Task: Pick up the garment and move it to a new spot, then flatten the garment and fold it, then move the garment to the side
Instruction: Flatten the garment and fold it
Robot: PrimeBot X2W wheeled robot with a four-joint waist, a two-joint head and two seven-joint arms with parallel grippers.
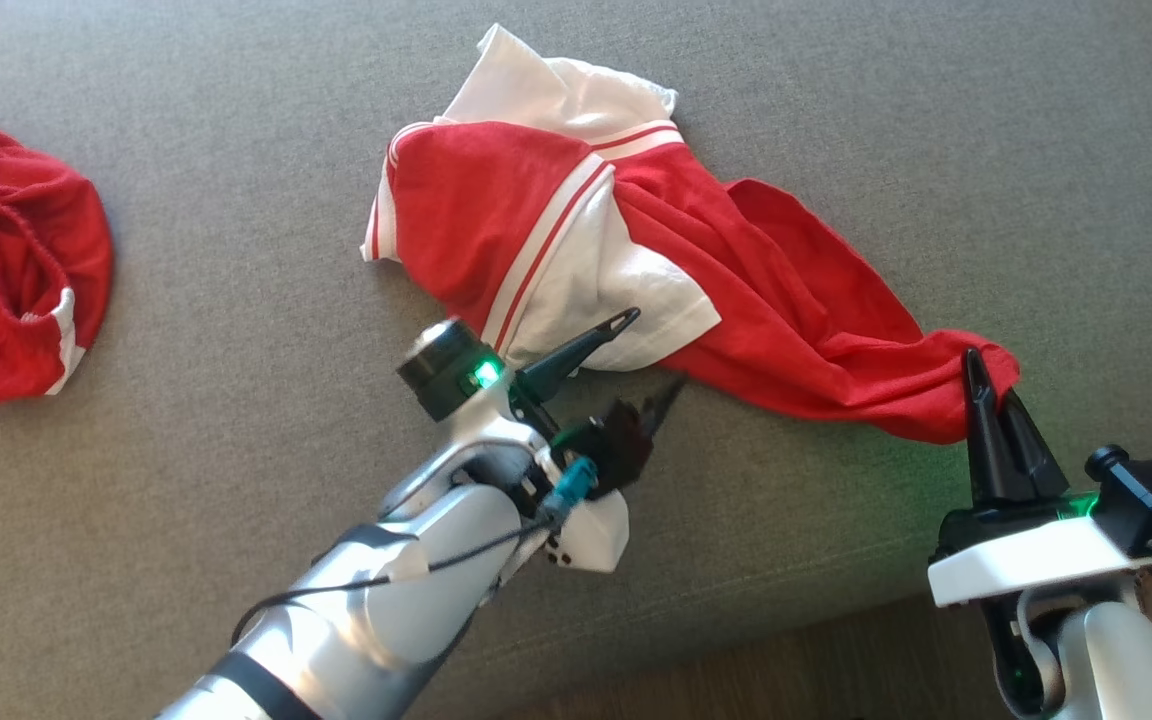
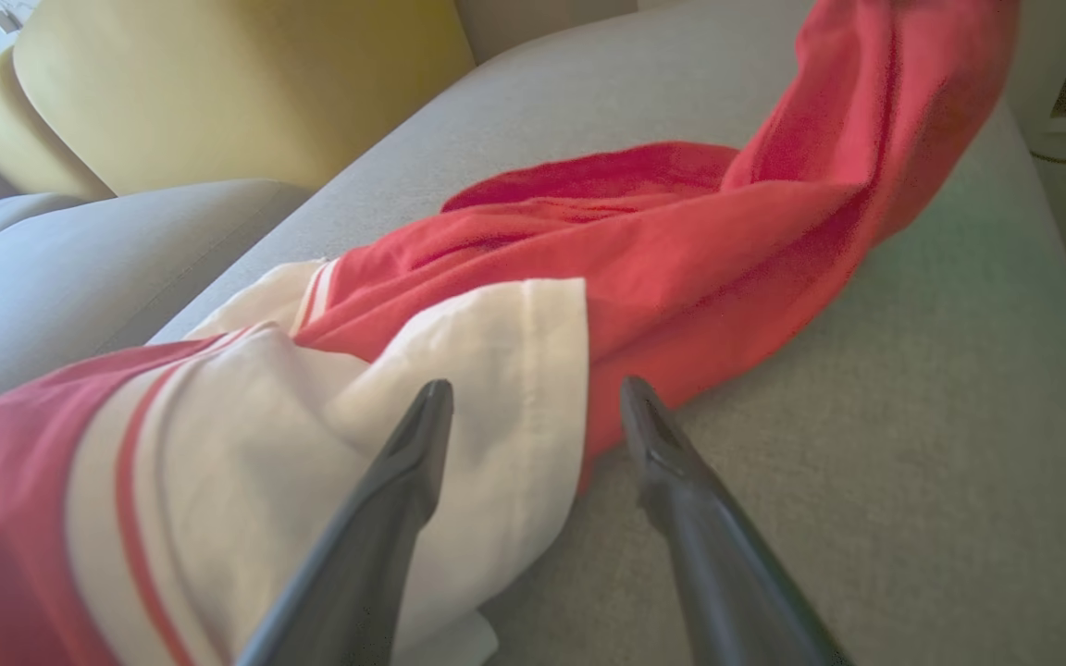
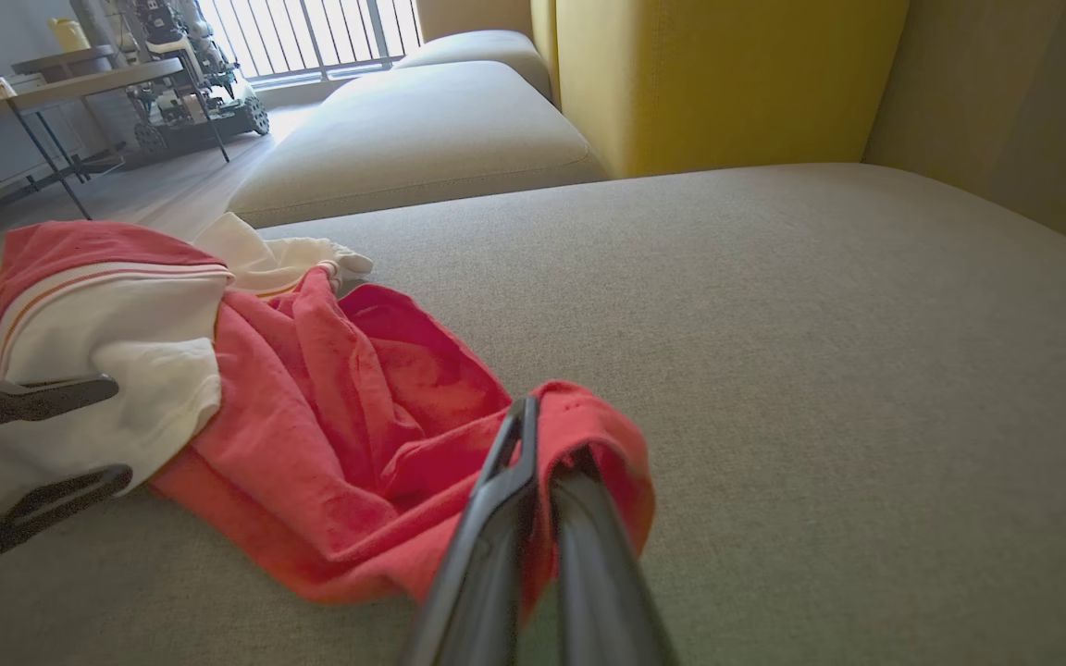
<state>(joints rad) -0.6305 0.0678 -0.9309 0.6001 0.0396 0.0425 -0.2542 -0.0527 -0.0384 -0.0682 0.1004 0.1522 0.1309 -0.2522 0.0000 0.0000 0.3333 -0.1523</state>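
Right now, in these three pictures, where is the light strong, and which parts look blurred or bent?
Head view: even daylight, sharp, a green lamp glow near the right fingers. Left wrist view: soft overall, the garment smeared at upper right, a green tint on the sofa. Right wrist view: window glare at upper left, sofa edges bowed by the wide lens.

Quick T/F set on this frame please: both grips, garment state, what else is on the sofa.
1. The right gripper is shut on the red end of the garment. True.
2. The left gripper is clamped on the white panel. False: its jaws are open at that panel's edge.
3. A second red garment lies apart, at the head view's left. True.
4. The garment is flat and folded. False: it is crumpled, drawn out toward the right gripper.
5. Everything rests on a wooden table. False: it rests on a grey cushion.
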